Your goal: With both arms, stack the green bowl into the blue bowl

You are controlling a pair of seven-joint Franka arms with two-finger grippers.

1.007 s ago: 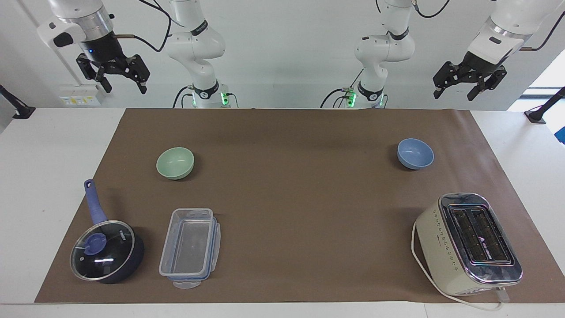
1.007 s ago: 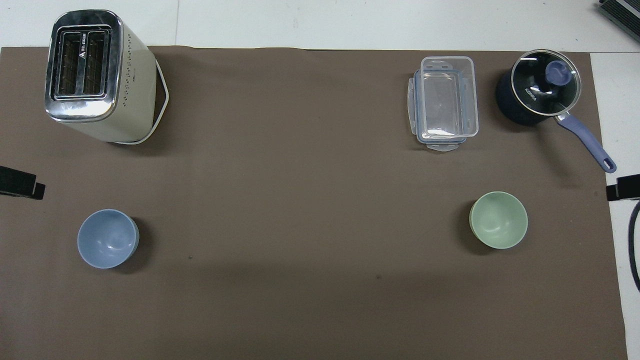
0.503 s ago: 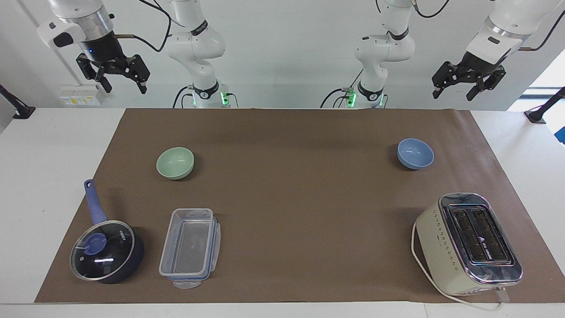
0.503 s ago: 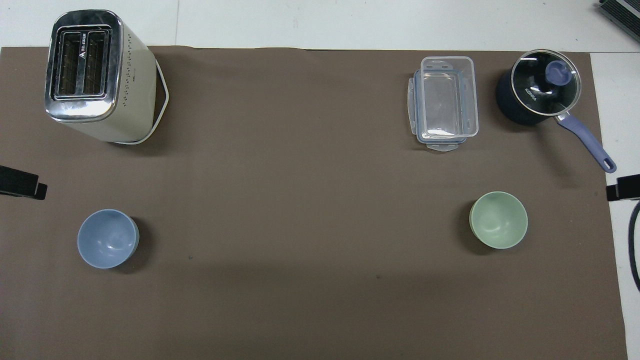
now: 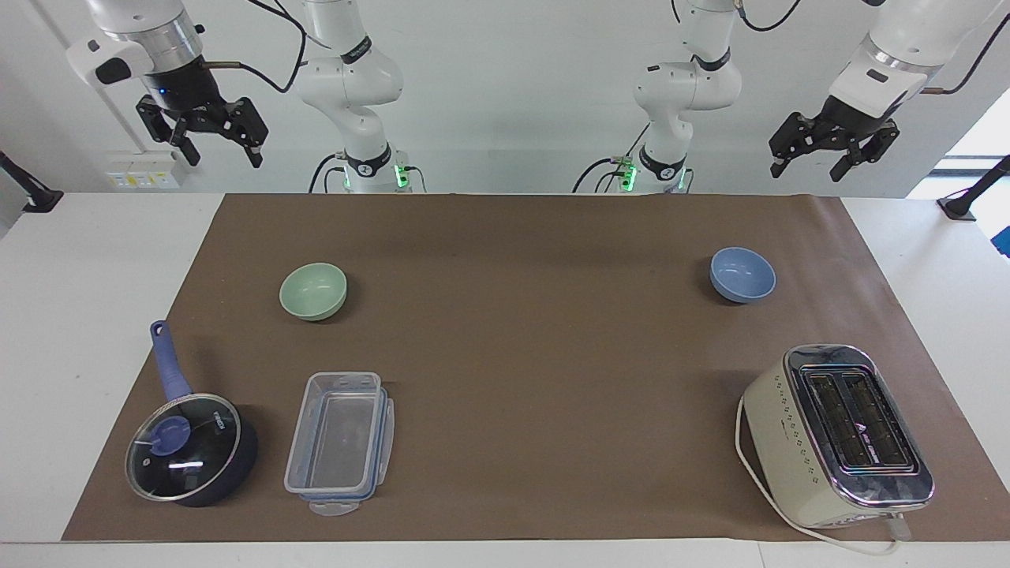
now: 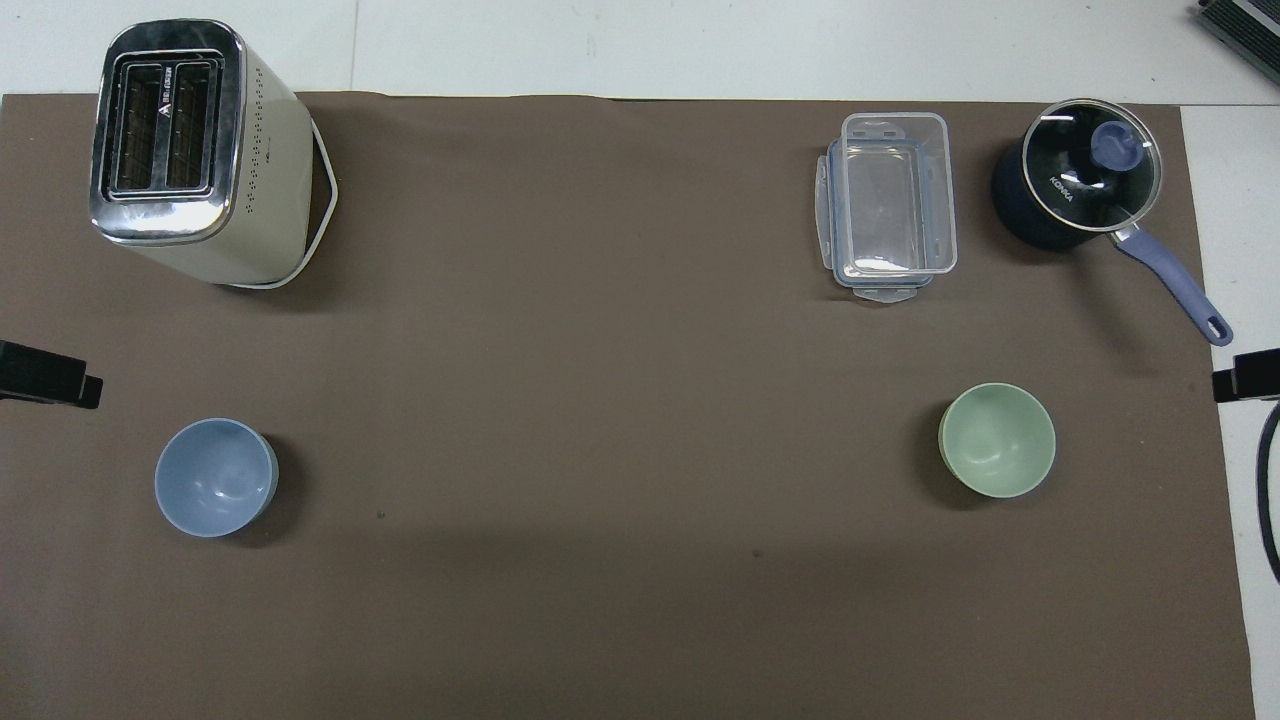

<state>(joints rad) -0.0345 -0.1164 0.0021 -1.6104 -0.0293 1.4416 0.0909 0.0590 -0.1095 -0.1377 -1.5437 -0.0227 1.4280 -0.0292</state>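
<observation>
green bowl and blue bowl on the mat, well below both grippers' spread fingers

Bright, even light; soft shadows

I see a matt brown table cover. The green bowl and blue bowl look smooth and glossy. The food container is clear plastic. The toaster top is glossy chrome; the saucepan lid is glass.

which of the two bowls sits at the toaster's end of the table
The blue bowl: it sits nearer the robots than the toaster, while the green bowl is by the saucepan.
</observation>
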